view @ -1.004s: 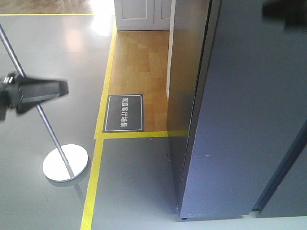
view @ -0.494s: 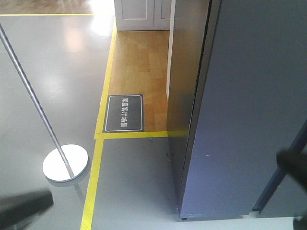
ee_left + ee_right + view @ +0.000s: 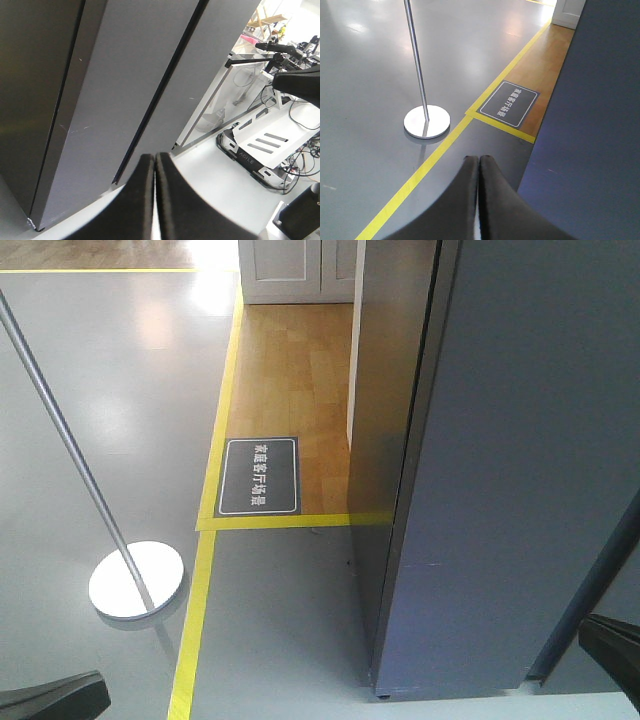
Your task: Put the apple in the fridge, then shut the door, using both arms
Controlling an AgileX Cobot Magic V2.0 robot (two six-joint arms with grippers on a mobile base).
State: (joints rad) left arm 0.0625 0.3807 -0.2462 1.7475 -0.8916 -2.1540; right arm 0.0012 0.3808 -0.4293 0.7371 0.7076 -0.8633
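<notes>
The fridge (image 3: 520, 440) stands at the right of the front view, dark grey, and no white inside shows. Its door (image 3: 500, 540) lies flush with the body. The apple is out of view. My left gripper (image 3: 154, 156) is shut with nothing between its fingers and points at the fridge's grey panels (image 3: 115, 90). It shows low in the front view's left corner (image 3: 50, 695). My right gripper (image 3: 478, 159) is shut and empty too, over the floor beside the fridge (image 3: 590, 125). In the front view it sits in the right corner (image 3: 610, 640).
A metal stanchion post (image 3: 70, 440) on a round base (image 3: 136, 580) stands left on the grey floor. Yellow tape lines (image 3: 195, 620) and a dark floor sign (image 3: 259, 476) border a wooden floor strip (image 3: 295, 370). The robot's white base (image 3: 265, 145) shows in the left wrist view.
Both arms have dropped: the left from mid-left to the bottom left corner, the right from the top right to the bottom right corner. The fridge has not changed.
</notes>
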